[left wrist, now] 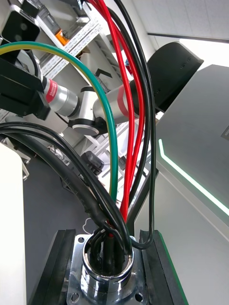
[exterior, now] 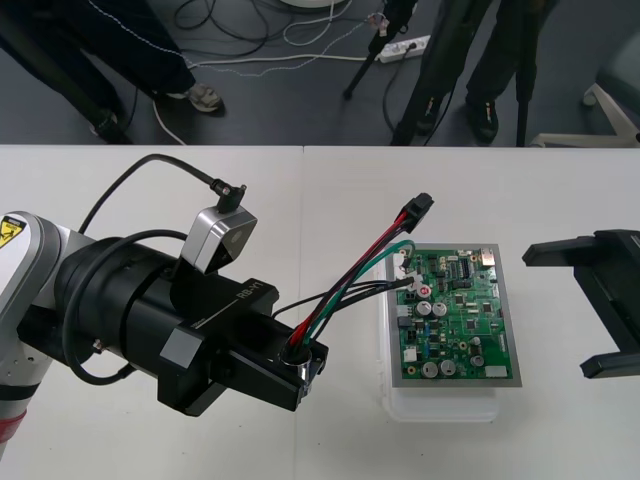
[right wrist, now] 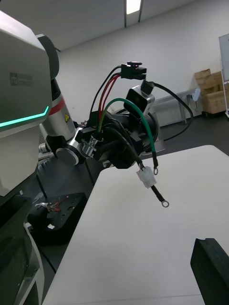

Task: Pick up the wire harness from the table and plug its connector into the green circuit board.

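Front view: I see the left gripper (exterior: 300, 365) over the counter (exterior: 330, 200), just left of the board (exterior: 460, 315); its fingers (left wrist: 151, 271) are clamped on the socket (left wrist: 107, 269) of the harness (exterior: 350, 285), which is held off the counter. Red, black and green wires rise from the socket toward the board's far left corner; the plug (exterior: 418, 208) stands in the air at their top, clear of the board. Right wrist view: I note a white connector (right wrist: 147, 178) and a ring terminal (right wrist: 164, 204) dangling from the harness. The right gripper (exterior: 562, 310) is moving at the counter's right side, well apart from the harness; its fingers (exterior: 560, 250) stand wide apart.
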